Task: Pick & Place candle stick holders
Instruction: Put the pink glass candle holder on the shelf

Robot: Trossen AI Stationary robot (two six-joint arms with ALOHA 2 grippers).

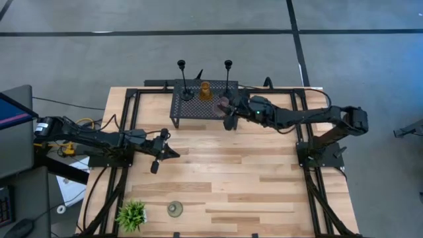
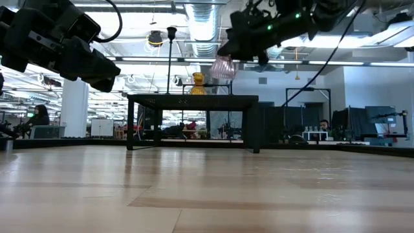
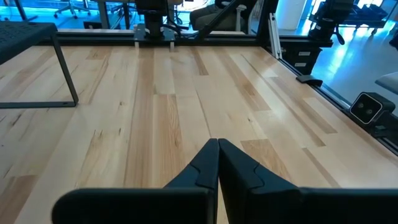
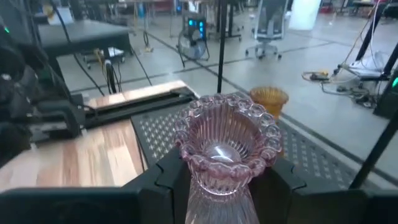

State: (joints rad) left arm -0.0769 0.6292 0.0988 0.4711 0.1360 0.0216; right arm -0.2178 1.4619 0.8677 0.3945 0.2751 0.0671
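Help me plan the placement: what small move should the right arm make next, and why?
Probably lower the pink holder straight down onto the black stand. The right gripper holds it above the stand's near edge, clear of the amber holder and two black stems. The left gripper waits shut over the table.

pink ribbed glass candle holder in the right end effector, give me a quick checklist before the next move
1. Grip: right end effector shut on the pink ribbed glass candle holder, upright: ok.
2. Height: pink holder hangs above the black mesh metal stand, not touching: ok.
3. Neighbours: squat amber glass holder and two tall thin black stem holders on the stand, close by: cannot tell clearance.
4. Left end effector shut, empty, over bare table away from the stand: ok.
5. Grey-green squat holder remains on the table's near edge: ok.
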